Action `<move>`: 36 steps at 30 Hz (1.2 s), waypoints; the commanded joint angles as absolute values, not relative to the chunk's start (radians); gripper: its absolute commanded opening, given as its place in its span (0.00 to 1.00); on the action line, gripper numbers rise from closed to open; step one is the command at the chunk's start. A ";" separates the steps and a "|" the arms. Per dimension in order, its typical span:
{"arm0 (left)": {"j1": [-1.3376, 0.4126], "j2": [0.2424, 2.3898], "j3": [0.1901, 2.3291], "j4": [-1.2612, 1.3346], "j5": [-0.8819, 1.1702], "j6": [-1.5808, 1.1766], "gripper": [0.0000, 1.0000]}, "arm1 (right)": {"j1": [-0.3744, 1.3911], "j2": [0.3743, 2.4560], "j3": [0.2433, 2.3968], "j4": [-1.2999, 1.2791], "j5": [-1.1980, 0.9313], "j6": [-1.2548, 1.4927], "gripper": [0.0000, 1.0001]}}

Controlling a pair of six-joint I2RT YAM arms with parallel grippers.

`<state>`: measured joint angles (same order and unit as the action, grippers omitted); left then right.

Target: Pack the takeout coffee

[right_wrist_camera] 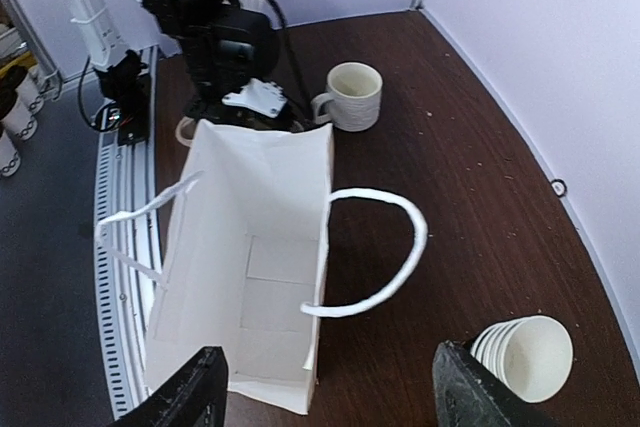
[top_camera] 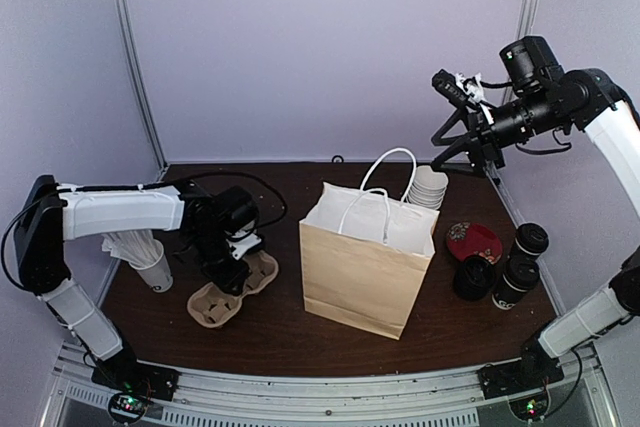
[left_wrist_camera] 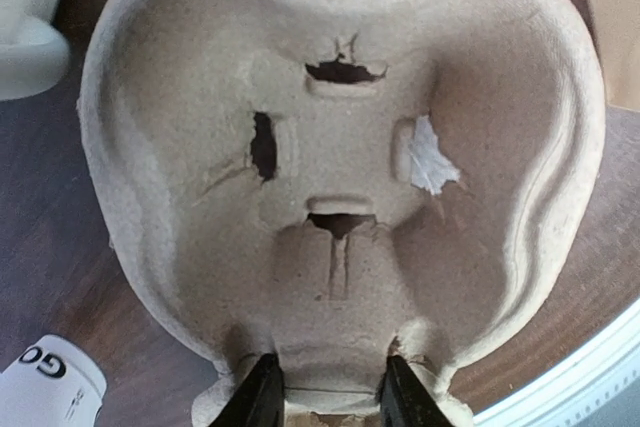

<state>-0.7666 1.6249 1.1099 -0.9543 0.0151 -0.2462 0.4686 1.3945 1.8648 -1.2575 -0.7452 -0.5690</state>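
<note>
The takeout coffee shows as two black lidded paper cups [top_camera: 528,240] [top_camera: 515,283] standing at the table's right edge, far from both grippers. My left gripper [top_camera: 235,269] [left_wrist_camera: 332,365] is down on a brown pulp cup carrier [top_camera: 213,303] [left_wrist_camera: 340,147]. Its black fingertips [left_wrist_camera: 266,387] are still open on both sides of the narrow bridge between the carrier's two wells, and both wells hold nothing. High at the back right, my right gripper [top_camera: 447,112] [right_wrist_camera: 330,397] hangs open above the open brown paper bag [top_camera: 355,262] [right_wrist_camera: 250,277], nothing between its fingers.
A stack of white paper cups [top_camera: 428,187] [right_wrist_camera: 525,352] stands behind the bag. Left of the carrier is a white cup of white sticks [top_camera: 150,265]. A white mug [right_wrist_camera: 355,95] sits near the left arm. A red item [top_camera: 473,241] and a dark cup-like thing [top_camera: 473,278] lie by the coffee cups.
</note>
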 commanded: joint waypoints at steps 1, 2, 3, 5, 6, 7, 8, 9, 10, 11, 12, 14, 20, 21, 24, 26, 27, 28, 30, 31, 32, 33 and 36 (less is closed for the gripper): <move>-0.761 1.492 1.190 -1.048 -0.010 -0.258 0.33 | 0.410 1.411 1.865 -1.169 -0.616 -0.466 0.75; -0.761 1.470 1.204 -1.065 -0.022 -0.259 0.33 | 0.401 1.421 1.876 -1.167 -0.604 -0.451 0.76; -0.761 1.449 1.221 -1.084 -0.029 -0.261 0.33 | 0.397 1.435 1.883 -1.166 -0.603 -0.438 0.77; -0.761 1.411 1.274 -1.122 -0.038 -0.259 0.33 | 0.396 1.464 1.885 -1.174 -0.635 -0.425 0.79; -0.761 1.395 1.300 -1.142 -0.038 -0.255 0.33 | 0.396 1.477 1.884 -1.176 -0.663 -0.416 0.81; -0.761 1.379 1.329 -1.163 -0.038 -0.251 0.33 | 0.396 1.491 1.884 -1.176 -0.694 -0.405 0.81; -0.761 1.366 1.356 -1.176 -0.038 -0.247 0.33 | 0.396 1.506 1.884 -1.178 -0.729 -0.394 0.82; -0.760 1.354 1.390 -1.192 -0.039 -0.243 0.33 | 0.398 1.524 1.886 -1.188 -0.775 -0.388 0.83; -0.761 1.347 1.426 -1.206 -0.039 -0.239 0.33 | 0.404 1.540 1.889 -1.200 -0.812 -0.389 0.85; -0.761 1.341 1.466 -1.225 -0.038 -0.232 0.33 | 0.413 1.556 1.894 -1.215 -0.840 -0.397 0.90; -0.761 1.340 1.511 -1.243 -0.036 -0.224 0.33 | 0.429 1.568 1.898 -1.233 -0.845 -0.406 0.93; -0.761 1.341 1.601 -1.270 -0.020 -0.204 0.33 | 0.461 1.588 1.905 -1.257 -0.835 -0.424 0.99; -0.761 1.377 1.868 -1.270 0.085 -0.147 0.32 | 0.484 1.650 1.955 -1.229 -0.857 -0.379 0.68; -0.762 1.384 1.899 -1.260 0.101 -0.137 0.32 | 0.487 1.666 1.979 -1.239 -0.870 -0.381 0.51; -0.762 1.405 1.974 -1.217 0.146 -0.105 0.31 | 0.505 1.699 2.043 -1.262 -0.899 -0.380 0.06; -0.762 1.430 2.029 -1.216 0.166 -0.087 0.31 | 0.521 1.710 2.079 -1.269 -0.901 -0.381 0.00; -0.762 1.446 2.053 -1.212 0.178 -0.079 0.30 | 0.529 1.715 2.104 -1.271 -0.899 -0.380 0.00; -0.762 1.453 2.068 -1.202 0.192 -0.074 0.30 | 0.535 1.720 2.124 -1.272 -0.896 -0.380 0.00; -0.762 1.456 2.065 -1.160 0.226 -0.065 0.30 | 0.545 1.722 2.157 -1.269 -0.897 -0.383 0.00; -0.762 1.454 2.054 -1.133 0.245 -0.059 0.30 | 0.549 1.717 2.164 -1.264 -0.900 -0.383 0.00; -0.762 1.450 2.039 -1.103 0.267 -0.057 0.29 | 0.556 1.715 2.171 -1.263 -0.907 -0.385 0.00; -0.762 1.444 2.021 -1.071 0.290 -0.053 0.29 | 0.563 1.715 2.174 -1.268 -0.926 -0.390 0.00; -0.781 1.389 1.886 -0.888 0.379 -0.031 0.28 | 0.596 1.716 2.167 -1.286 -0.940 -0.402 0.00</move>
